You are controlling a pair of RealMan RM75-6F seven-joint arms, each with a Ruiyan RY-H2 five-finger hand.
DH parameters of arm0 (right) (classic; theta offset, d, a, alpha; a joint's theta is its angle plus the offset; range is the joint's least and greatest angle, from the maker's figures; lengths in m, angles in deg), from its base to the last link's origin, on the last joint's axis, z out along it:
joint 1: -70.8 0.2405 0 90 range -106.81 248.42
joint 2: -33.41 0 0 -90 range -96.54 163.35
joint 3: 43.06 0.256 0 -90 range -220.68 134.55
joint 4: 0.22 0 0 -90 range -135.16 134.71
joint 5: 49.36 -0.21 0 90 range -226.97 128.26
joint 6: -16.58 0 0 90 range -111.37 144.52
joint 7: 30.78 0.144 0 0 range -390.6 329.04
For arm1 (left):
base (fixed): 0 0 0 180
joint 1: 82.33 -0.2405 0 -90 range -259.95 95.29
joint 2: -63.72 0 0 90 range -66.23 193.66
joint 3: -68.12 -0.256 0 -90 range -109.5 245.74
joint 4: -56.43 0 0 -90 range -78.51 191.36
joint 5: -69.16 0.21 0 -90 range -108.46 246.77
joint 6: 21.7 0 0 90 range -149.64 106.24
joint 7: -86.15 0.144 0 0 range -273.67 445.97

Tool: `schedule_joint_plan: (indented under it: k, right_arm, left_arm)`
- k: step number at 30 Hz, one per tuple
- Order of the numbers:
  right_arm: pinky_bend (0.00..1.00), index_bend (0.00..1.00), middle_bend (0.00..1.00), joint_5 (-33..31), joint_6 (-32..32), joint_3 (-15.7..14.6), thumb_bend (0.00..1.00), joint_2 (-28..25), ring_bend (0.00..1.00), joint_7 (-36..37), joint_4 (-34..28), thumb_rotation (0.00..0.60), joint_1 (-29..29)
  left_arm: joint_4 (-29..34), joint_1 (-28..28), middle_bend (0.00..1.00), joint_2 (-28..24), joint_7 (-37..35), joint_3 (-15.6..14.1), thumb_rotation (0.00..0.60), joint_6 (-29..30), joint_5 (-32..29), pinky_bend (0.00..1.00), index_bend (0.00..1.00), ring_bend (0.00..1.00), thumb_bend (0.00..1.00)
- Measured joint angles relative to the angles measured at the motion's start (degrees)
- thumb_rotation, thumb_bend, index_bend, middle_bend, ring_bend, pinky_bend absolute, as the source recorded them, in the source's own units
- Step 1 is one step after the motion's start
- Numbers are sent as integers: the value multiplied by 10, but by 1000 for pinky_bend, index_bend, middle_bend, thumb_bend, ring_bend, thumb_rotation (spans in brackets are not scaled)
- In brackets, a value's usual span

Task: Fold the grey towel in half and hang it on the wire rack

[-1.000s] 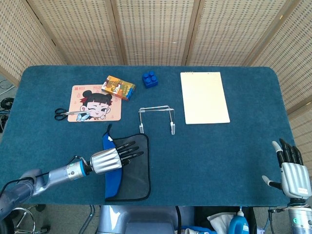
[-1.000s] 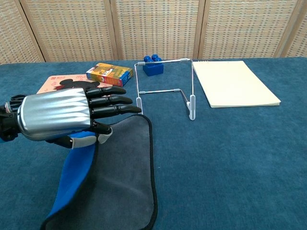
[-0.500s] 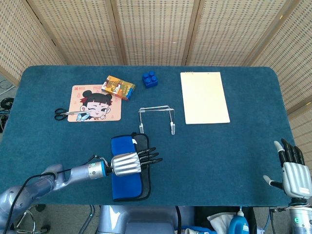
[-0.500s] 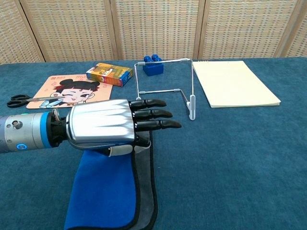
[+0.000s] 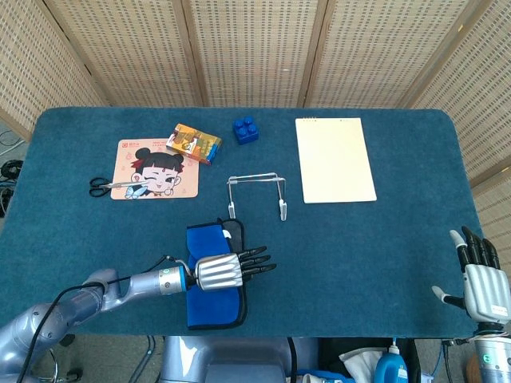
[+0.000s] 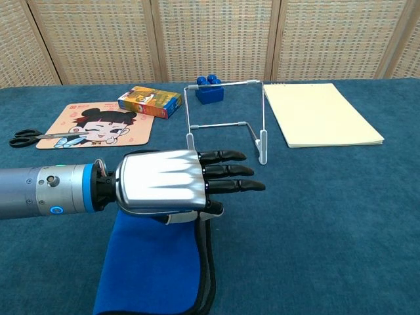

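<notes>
The towel (image 5: 211, 307) lies folded near the table's front edge, blue side up, with a grey edge showing along its right side (image 6: 147, 269). My left hand (image 5: 227, 271) hovers low over its right half, fingers stretched out straight to the right. The thumb is tucked under the palm and seems to pinch the top layer's edge (image 6: 177, 187). The wire rack (image 5: 255, 191) stands upright just behind the towel (image 6: 226, 118) with nothing on it. My right hand (image 5: 481, 283) rests at the front right corner, fingers apart, holding nothing.
A cream notepad (image 5: 334, 159) lies at the back right. A blue brick (image 5: 246, 129), a colourful box (image 5: 193, 143), a cartoon mat (image 5: 156, 169) and scissors (image 5: 108, 186) sit at the back left.
My left hand swept right, carrying the towel's left edge over. The towel went from open and grey side up to folded with blue on top. The right hand stayed put.
</notes>
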Motion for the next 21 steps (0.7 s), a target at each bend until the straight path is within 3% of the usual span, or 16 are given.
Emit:
schedule_joint_plan:
  k: [3,5,7,11,17,21]
  right_arm:
    - [0,0,0,1,1,0,0,0,0,1,0,600,0]
    - [0,0,0,1,1,0,0,-1,0,1,0,600,0]
    - [0,0,0,0,1,0,0,-1,0,1,0,600,-1]
    - [0,0,0,2,3,0,0,-1,0,1,-2,600,-1]
    - [0,0,0,6,5,-2,0,-1,0,-3,-5,600,-2]
    - [0,0,0,8,6,-4,0,-1,0,-5,-6,600,-2]
  left_arm:
    - [-8,-3,0,8,0,1,600,6,-3,3,453,0,415]
    - [-15,-4,0,10,2,0,600,12,-2,0,137,0,367]
    - [-18,-5,0,11,2,1,600,18,-3,0,6,0,321]
    - [-13,-15,0,6,-5,16,600,47,-20,0,0,0,257]
    - [26,-38,0,-16,-31,55,600,91,-66,0,0,0,244]
    - [68,-58,0,-42,-55,77,600,105,-104,0,100,0,248]
